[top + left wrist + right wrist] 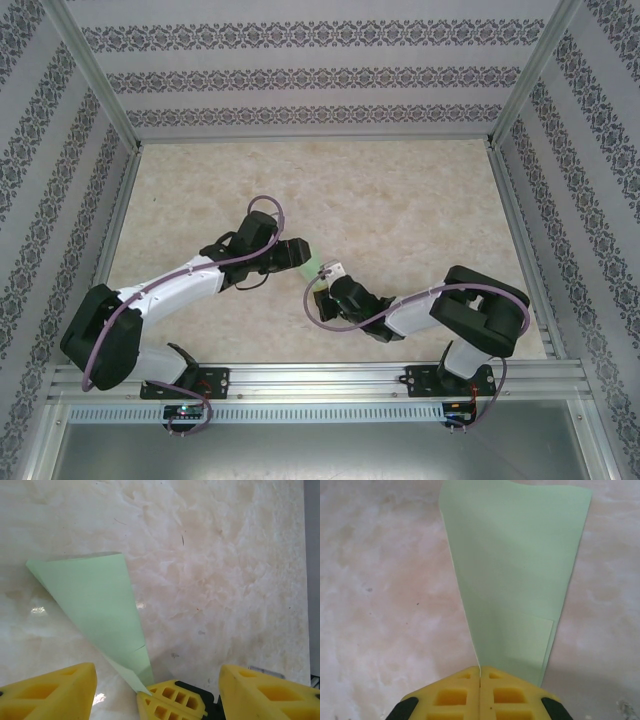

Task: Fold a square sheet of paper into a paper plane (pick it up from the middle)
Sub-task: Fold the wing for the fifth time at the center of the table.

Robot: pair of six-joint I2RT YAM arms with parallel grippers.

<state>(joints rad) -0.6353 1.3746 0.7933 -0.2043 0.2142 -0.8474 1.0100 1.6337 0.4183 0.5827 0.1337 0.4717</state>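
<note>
The square sheet of paper is folded into a slim pale green paper plane, a long pointed dart with a small folded flap near its narrow end. My right gripper is shut on that narrow end, pinching the paper's edge between its yellow pads. From the left wrist the paper plane fans out away from the right gripper's fingers. My left gripper is open, its fingers standing on either side of that pinched tip without touching the paper. From above, the left gripper and right gripper meet at the paper plane.
The beige marbled tabletop stretches behind and beside both grippers. Patterned walls and a metal frame enclose it. An aluminium rail runs along the near edge by the arm bases.
</note>
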